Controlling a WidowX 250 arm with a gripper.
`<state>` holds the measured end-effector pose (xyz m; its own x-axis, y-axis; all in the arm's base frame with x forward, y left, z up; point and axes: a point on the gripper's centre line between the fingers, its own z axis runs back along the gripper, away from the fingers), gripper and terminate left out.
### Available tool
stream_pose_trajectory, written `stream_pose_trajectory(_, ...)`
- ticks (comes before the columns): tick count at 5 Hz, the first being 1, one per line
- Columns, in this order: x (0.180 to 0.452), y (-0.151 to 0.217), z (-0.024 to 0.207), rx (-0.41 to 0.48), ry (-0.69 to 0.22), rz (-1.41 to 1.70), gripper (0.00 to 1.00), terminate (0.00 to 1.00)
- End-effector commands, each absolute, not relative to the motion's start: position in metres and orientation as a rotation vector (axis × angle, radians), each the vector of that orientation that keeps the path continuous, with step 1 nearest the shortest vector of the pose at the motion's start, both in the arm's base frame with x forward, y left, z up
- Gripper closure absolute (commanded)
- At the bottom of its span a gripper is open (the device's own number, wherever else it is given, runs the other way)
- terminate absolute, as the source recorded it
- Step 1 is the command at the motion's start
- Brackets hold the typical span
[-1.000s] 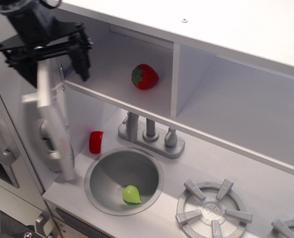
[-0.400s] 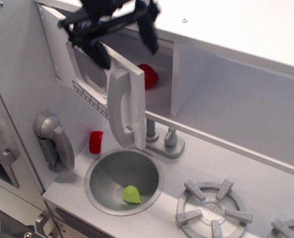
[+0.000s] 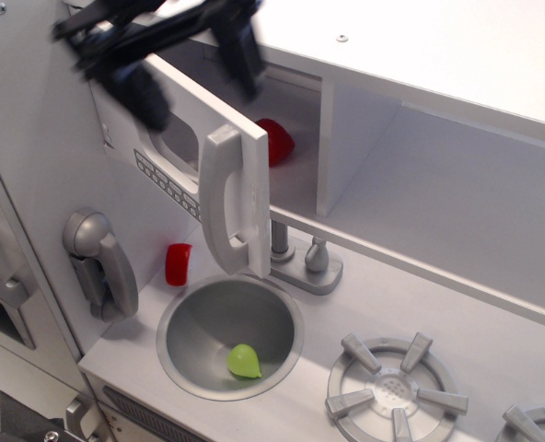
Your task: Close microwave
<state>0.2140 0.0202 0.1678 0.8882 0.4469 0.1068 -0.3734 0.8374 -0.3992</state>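
Nearest the camera, a round grey sink (image 3: 176, 345) is set into the toy kitchen counter, with a small green pear-shaped toy (image 3: 244, 361) lying in its bowl. To the right is a grey stove burner (image 3: 397, 391). On the left wall hangs a grey phone-like handset (image 3: 100, 264), with a loose red toy piece on the counter just beside it. Behind the sink stands a grey faucet (image 3: 295, 258).

Above, the microwave (image 3: 194, 170) door stands partly open, swung out from the left, its long vertical grey handle (image 3: 226, 201) facing the camera. A red strawberry (image 3: 277, 141) sits inside, half hidden by the door edge.

Farthest back and blurred, the black gripper (image 3: 191, 66) hovers at the door's top edge, fingers spread wide, one on each side of the door, holding nothing.

Risk, as a judgement: the fingers may slip off the top edge mid-push, leaving the door ajar. The strawberry could also block the door if it lies near the opening.
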Motion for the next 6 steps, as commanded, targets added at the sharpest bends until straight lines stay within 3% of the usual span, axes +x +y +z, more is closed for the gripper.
stream_pose_trajectory(1,0.195,0.09,0.146,-0.206,-0.133,0.446,0.0,0.0)
stream_pose_trajectory(2,0.206,0.111,0.134,-0.142,-0.161,0.524,0.0,0.0)
stream_pose_trajectory(3,0.22,0.109,0.119,-0.105,-0.175,0.54,0.0,0.0)
stream_pose_trajectory(6,0.259,0.094,0.113,-0.151,-0.293,0.483,0.0,0.0)
